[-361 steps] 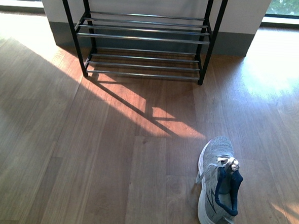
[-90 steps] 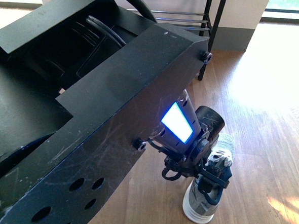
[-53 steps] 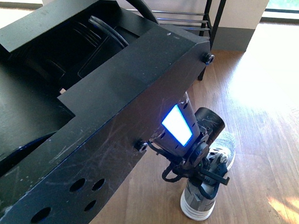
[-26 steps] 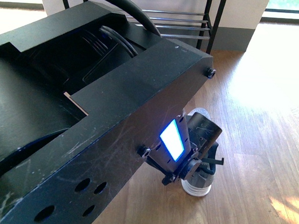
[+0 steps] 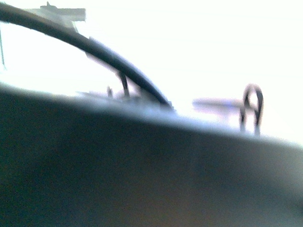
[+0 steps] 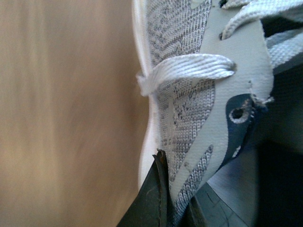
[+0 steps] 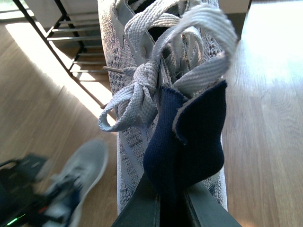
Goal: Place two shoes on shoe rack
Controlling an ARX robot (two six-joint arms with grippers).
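Right jaws pinch hanging sneaker (image 7: 128, 142) by navy lining (image 7: 189, 137) only, short of shoe rack (image 7: 71, 33) | left jaws nip second sneaker (image 6: 184, 94) sidewall | risk: thin fabric grips slip, sneakers drop.

- My arm's casing (image 5: 137, 184) is a dark, blurred slab below the black cable (image 5: 94, 47).
- A thin wire loop (image 5: 252, 107) stands beside that cable.
- My right tool (image 7: 168, 201) has dark grey fingers (image 7: 139, 210).

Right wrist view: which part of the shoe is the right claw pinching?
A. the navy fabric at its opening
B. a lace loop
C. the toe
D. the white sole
A: the right claw is shut on the shoe's navy fabric, with one finger on each side of it.
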